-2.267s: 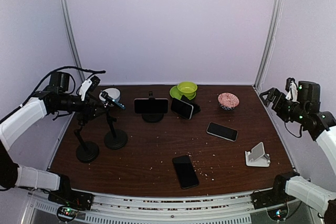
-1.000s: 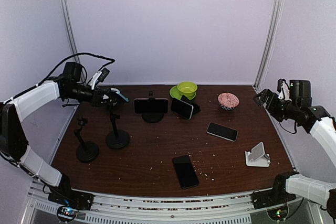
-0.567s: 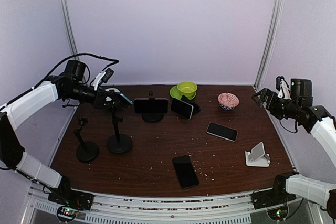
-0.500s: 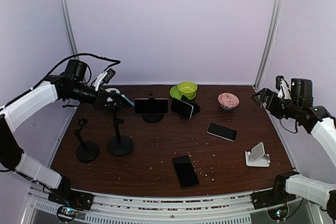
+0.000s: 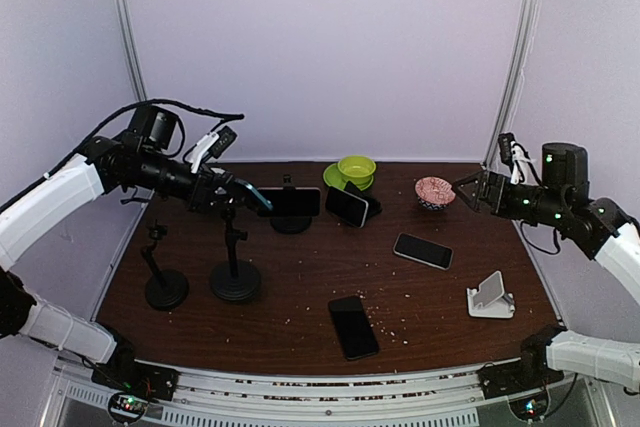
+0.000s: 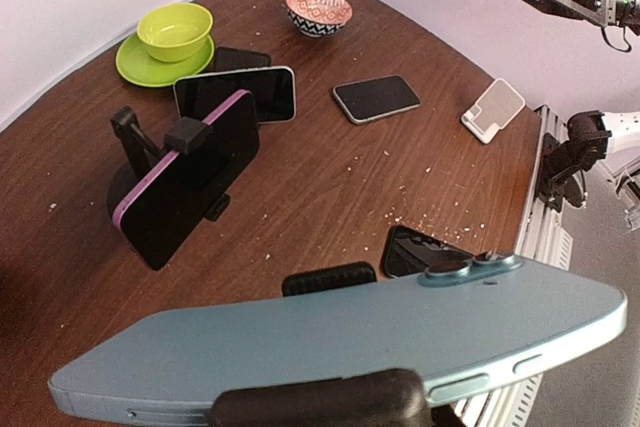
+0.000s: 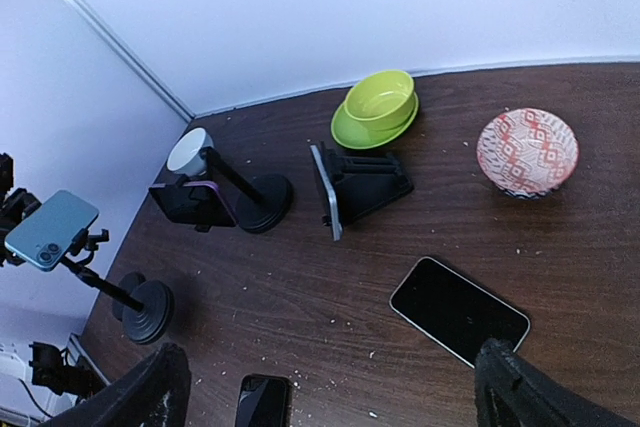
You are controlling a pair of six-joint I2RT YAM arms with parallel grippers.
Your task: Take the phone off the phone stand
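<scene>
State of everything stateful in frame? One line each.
Left gripper: shut on light-blue phone
Light-blue phone: mounted atop tall black pole stand
Right gripper: open, empty
Purple-edged black phone: clamped in round-base stand
White folding stand: empty
Short black pole stand: empty
Lime-green plastic bowl: upright, empty
Red-patterned bowl: upright, empty

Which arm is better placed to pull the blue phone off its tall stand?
Left. The left gripper grips the light-blue phone atop the tall stand; the right gripper hangs open far off on the other side.
</scene>
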